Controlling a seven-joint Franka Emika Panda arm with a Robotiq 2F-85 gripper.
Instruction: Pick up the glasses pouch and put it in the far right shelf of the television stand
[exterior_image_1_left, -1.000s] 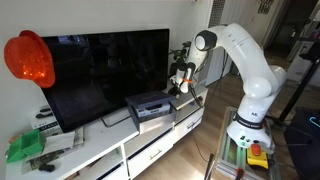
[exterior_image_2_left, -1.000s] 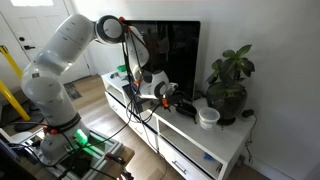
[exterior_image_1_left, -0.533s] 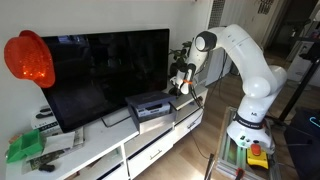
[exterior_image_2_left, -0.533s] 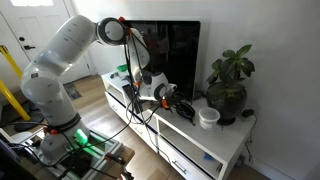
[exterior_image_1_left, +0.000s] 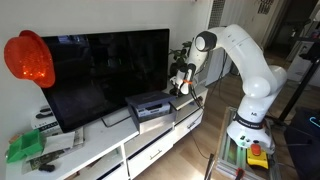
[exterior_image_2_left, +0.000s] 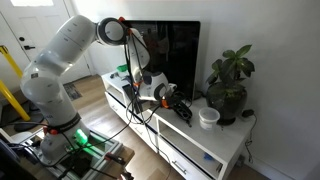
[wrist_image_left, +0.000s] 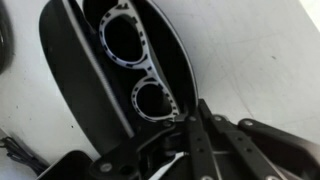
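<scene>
glasses pouch (wrist_image_left: 75, 75): dark, lid open, spotted glasses (wrist_image_left: 135, 65) lying inside. it rests on the white top of the bench (wrist_image_left: 255, 50) (the television stand), directly ahead of the fingers (wrist_image_left: 205, 128). its long axis runs away from the fingertips, slanting to the upper left of the wrist view. the near end meets the fingertips; touching or just short, cannot tell.

finger state: nearly shut. the dark links overlap the pouch's dark end and no wide gap shows between them. exterior views are too small to show it.

surroundings: in an exterior view the tv (exterior_image_1_left: 105, 75) stands close behind the fingers and a grey box (exterior_image_1_left: 150, 105) sits near on one side. in an exterior view a white bowl (exterior_image_2_left: 208, 117) and potted plant (exterior_image_2_left: 228, 85) stand just beyond them.

judgement: grasp step, no lift yet. best bite is across the short axis at the near end. open room lies on the front-edge side of the bench. the far right shelf is not clearly made out here.
</scene>
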